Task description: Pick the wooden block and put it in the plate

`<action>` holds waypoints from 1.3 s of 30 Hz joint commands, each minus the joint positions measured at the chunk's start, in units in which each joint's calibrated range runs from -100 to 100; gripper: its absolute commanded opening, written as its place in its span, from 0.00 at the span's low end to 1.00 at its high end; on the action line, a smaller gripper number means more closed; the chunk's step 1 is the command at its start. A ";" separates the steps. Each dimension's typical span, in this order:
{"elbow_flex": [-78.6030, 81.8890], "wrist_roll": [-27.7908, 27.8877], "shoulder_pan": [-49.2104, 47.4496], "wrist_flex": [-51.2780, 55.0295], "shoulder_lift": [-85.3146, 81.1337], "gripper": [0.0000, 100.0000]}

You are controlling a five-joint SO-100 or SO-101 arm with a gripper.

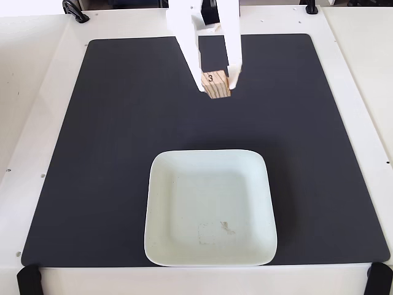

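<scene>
The wooden block (216, 85) is a small light-tan piece with grain lines and a "3" on its top face. It sits between the two white fingers of my gripper (217, 83), which comes down from the top of the fixed view and is shut on it over the black mat. I cannot tell whether the block touches the mat. The plate (161, 212) is a pale mint-white square dish with rounded corners and a faint mark inside. It lies empty near the front of the mat, well below the gripper in the view.
A black mat (92, 153) covers most of the white table (31, 123). Black clamps sit at the front corners (27, 279) and a black object at the top left edge (75, 9).
</scene>
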 commanded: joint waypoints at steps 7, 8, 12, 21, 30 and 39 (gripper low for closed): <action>-14.20 1.02 -0.56 -7.97 15.26 0.01; -15.91 1.08 -0.56 -7.97 17.04 0.01; -21.49 1.08 -1.01 -7.97 22.98 0.01; -27.34 1.08 -1.68 -7.97 29.33 0.01; -27.07 1.02 -1.24 -7.97 29.93 0.01; -27.16 3.00 2.46 -7.97 30.26 0.01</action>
